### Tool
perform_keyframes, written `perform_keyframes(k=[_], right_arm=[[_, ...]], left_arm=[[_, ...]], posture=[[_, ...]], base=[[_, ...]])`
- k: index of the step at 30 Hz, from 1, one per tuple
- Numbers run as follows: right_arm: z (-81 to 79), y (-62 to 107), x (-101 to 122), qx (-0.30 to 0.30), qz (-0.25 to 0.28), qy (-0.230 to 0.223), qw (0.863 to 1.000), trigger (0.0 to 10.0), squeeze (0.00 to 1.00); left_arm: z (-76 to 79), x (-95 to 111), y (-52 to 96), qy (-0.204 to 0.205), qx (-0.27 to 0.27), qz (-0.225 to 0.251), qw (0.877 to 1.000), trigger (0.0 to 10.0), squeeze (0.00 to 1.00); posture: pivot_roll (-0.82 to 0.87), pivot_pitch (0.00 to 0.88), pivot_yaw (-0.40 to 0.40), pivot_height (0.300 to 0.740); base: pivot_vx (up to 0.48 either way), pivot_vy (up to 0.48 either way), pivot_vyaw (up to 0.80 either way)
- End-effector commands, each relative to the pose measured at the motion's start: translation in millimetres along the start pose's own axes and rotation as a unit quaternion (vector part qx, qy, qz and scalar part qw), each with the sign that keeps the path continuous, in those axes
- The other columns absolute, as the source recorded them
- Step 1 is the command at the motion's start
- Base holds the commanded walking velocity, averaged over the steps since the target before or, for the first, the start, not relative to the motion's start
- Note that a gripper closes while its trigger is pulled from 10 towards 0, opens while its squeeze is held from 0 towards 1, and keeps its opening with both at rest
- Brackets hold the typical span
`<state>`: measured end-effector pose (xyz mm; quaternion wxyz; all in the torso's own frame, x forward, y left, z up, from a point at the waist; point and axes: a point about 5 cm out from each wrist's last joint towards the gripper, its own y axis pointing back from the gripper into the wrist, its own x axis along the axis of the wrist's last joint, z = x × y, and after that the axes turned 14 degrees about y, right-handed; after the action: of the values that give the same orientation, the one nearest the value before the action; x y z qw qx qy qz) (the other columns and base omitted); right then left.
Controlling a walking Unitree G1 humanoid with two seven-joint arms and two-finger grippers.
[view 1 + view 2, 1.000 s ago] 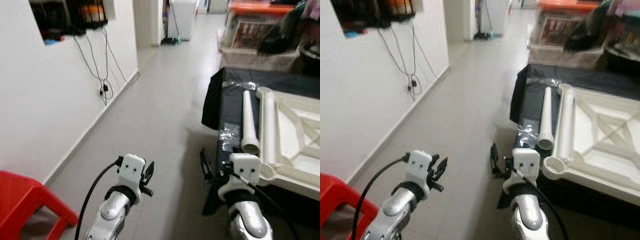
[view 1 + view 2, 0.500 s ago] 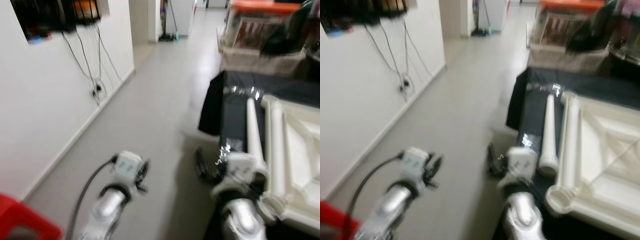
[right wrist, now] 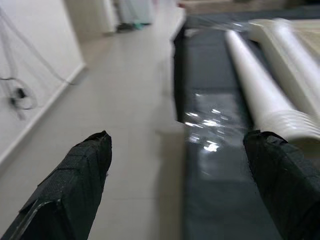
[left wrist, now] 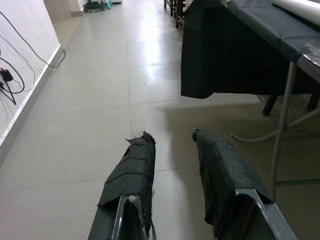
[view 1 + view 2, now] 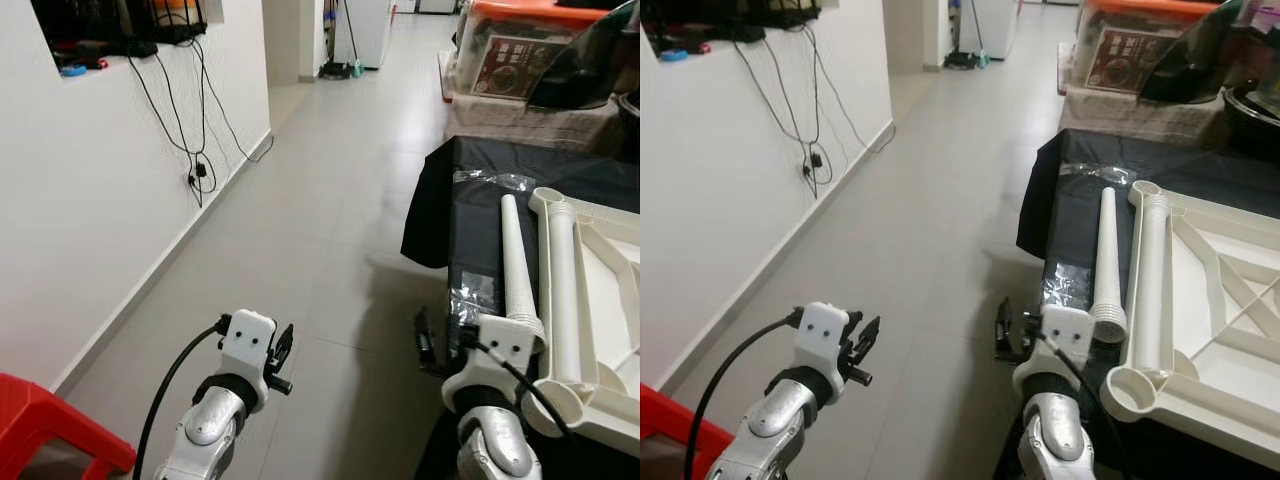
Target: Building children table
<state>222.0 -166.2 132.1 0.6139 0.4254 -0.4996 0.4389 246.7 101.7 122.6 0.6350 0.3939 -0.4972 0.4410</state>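
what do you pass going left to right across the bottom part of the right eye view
red stool → left gripper → right gripper → loose white table leg → upturned white tabletop

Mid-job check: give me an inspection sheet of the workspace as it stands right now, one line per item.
Surface: table under a black cloth, ahead on the robot's right.
Job's things: white tabletop lying underside up on the cloth; one loose white leg beside it, on its left.
Clutter: clear plastic wrap on the cloth near the leg's ribbed end.
Claws: left claw open, over bare floor; right claw open wide, at the table's near edge, short of the leg.
Cables: black wires hang down the left wall to a plug.
Surroundings: grey tiled floor; red stool near left; storage boxes beyond the table.
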Motion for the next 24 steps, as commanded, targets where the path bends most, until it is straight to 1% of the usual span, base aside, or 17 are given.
perform_keyframes(k=[1, 2, 3, 5, 6, 8, 9, 11, 15, 16, 17, 20, 24], right_arm=[[-4.3, 5.3, -2.0, -0.028, -0.025, -0.059, 0.998, 10.0, 0.0], [-3.3, 2.2, -3.1, -0.037, -0.034, -0.073, 0.996, 10.0, 0.0], [-3.3, 2.2, -3.1, -0.037, -0.034, -0.073, 0.996, 10.0, 0.0], [-2.6, -4.2, -4.4, -0.047, -0.048, -0.095, 0.993, 10.0, 0.0], [-2.6, -4.2, -4.4, -0.047, -0.048, -0.095, 0.993, 10.0, 0.0], [-2.0, -15.3, -3.6, -0.05, -0.054, -0.119, 0.99, 10.0, 0.0], [-2.0, -15.3, -3.6, -0.05, -0.054, -0.119, 0.99, 10.0, 0.0], [0.3, -23.7, -2.0, -0.052, -0.058, -0.132, 0.988, 10.0, 0.0], [2.0, -25.9, -1.5, -0.055, -0.06, -0.132, 0.988, 10.0, 0.0], [7.1, -29.0, -1.6, -0.067, -0.067, -0.137, 0.986, 10.0, 0.0], [7.1, -29.0, -1.6, -0.067, -0.067, -0.137, 0.986, 10.0, 0.0], [13.9, -29.7, -2.5, -0.085, -0.074, -0.135, 0.984, 10.0, 0.0], [16.5, -29.5, -2.4, -0.094, -0.077, -0.139, 0.983, 10.0, 0.0]], left_arm=[[0.4, -2.9, 2.8, 0.003, -0.004, -0.012, 1.0, 10.0, 0.0], [1.0, -2.1, 3.4, 0.003, -0.005, -0.012, 1.0, 10.0, 0.0], [1.0, -2.1, 3.4, 0.003, -0.005, -0.012, 1.0, 10.0, 0.0], [1.9, 0.3, 3.9, 0.0, -0.006, -0.007, 1.0, 10.0, 0.0], [1.9, 0.3, 3.9, 0.0, -0.006, -0.007, 1.0, 10.0, 0.0], [5.4, 8.7, 2.0, 0.001, -0.008, 0.007, 1.0, 10.0, 0.0], [5.4, 8.7, 2.0, 0.001, -0.008, 0.007, 1.0, 10.0, 0.0], [8.8, 15.5, 0.0, 0.006, -0.011, 0.016, 1.0, 10.0, 0.0], [10.0, 17.4, -0.1, 0.006, -0.012, 0.018, 1.0, 10.0, 0.0], [11.7, 19.5, 0.9, 0.007, -0.015, 0.02, 1.0, 10.0, 0.0], [11.7, 19.5, 0.9, 0.007, -0.015, 0.02, 1.0, 10.0, 0.0], [11.7, 17.4, 3.1, 0.005, -0.018, 0.014, 1.0, 10.0, 0.0], [11.3, 16.9, 4.1, 0.005, -0.017, 0.012, 1.0, 10.0, 0.0]], posture=[[0.06, 0.093, -0.045, 0.74], [0.06, 0.1, -0.045, 0.74], [0.06, 0.1, -0.045, 0.74], [0.06, 0.108, -0.045, 0.74], [0.06, 0.108, -0.045, 0.74], [0.07, 0.126, -0.047, 0.74], [0.07, 0.126, -0.047, 0.74], [0.07, 0.14, -0.053, 0.74], [0.07, 0.144, -0.051, 0.74], [0.07, 0.154, -0.052, 0.74], [0.07, 0.154, -0.052, 0.74], [0.07, 0.167, -0.051, 0.74], [0.07, 0.171, -0.05, 0.74]], base=[[0.0, 0.0, 0.0], [0.0, 0.0, 0.0], [0.0, 0.0, 0.0], [0.0, 0.0, 0.0], [0.0, 0.0, 0.0], [0.0, 0.0, 0.0], [0.0, 0.0, 0.0], [0.0, 0.0, 0.0], [0.0, 0.0, 0.0], [0.0, 0.0, 0.0], [0.0, 0.0, 0.0], [0.0, 0.0, 0.0], [0.0, 0.0, 0.0]])
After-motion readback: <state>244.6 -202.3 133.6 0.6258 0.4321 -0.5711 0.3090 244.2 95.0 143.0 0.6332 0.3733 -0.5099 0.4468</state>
